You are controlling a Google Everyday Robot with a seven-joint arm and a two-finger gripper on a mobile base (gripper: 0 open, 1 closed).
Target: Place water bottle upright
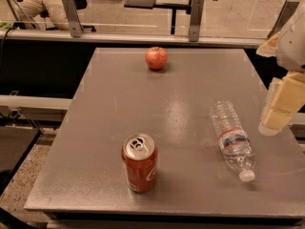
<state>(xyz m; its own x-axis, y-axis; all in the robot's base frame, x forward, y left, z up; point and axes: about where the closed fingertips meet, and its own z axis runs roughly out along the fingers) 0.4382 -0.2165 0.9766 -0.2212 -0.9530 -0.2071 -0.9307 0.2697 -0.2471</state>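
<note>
a gray bench point(109, 109) stands in a big room. the water bottle point(232, 140) lies on its side near the right edge, white cap toward the front edge. the gripper point(277, 114) hangs over the right edge, just beside the bottle; it is spread wide open. a red can point(139, 162) stands near the front edge, an apple point(156, 57) by the back edge.

Cream blocky gripper point(275, 118) at right edge, white rounded arm point(293, 42)

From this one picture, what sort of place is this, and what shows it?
Probably an office or lab: grey table by a glass partition, desk beyond. The gripper hangs right of the water bottle.
</note>
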